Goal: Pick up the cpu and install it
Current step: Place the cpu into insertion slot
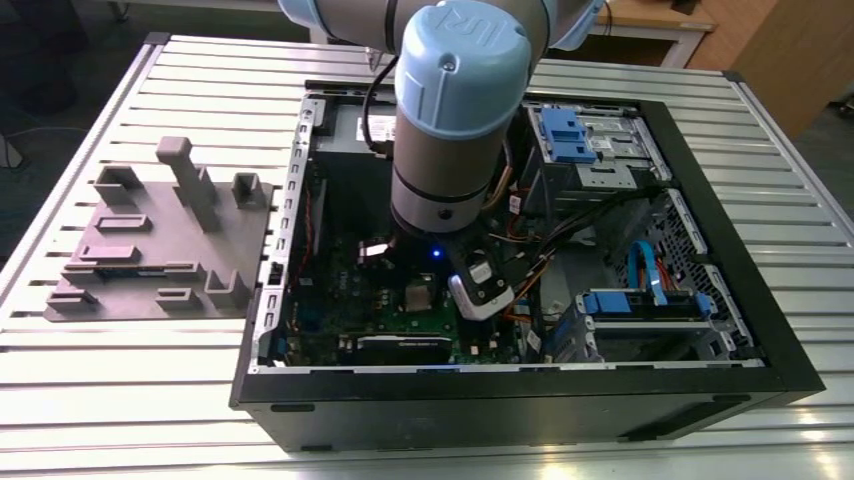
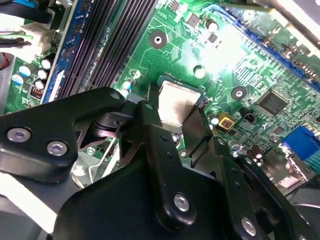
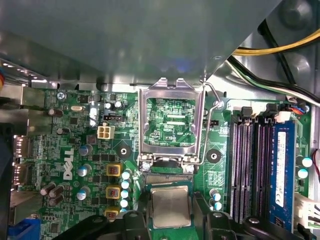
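The cpu [image 3: 170, 206] is a small square chip with a silver-grey top. It sits between my gripper's [image 3: 170, 216] two black fingers [image 3: 141, 212], at the socket on the green motherboard [image 3: 75, 150]. In the second wrist view the cpu [image 2: 177, 101] lies level with the socket's dark rim, and the gripper [image 2: 175, 119] fingers press against its two opposite sides. The socket's metal load plate [image 3: 170, 90] stands flipped open beside it, with its wire lever [image 3: 212, 125] raised. In the exterior view the arm [image 1: 447, 120] reaches down into the open computer case [image 1: 507, 395].
Memory slots [image 3: 250, 165] run beside the socket, one holding a blue module [image 3: 282, 170]. Yellow and black cables [image 3: 270, 50] cross near the case wall. Blue drive bays [image 1: 587, 135] fill the case's far side. A purple-grey tray [image 1: 147, 245] with upright blocks stands on the slatted table at the exterior view's left.
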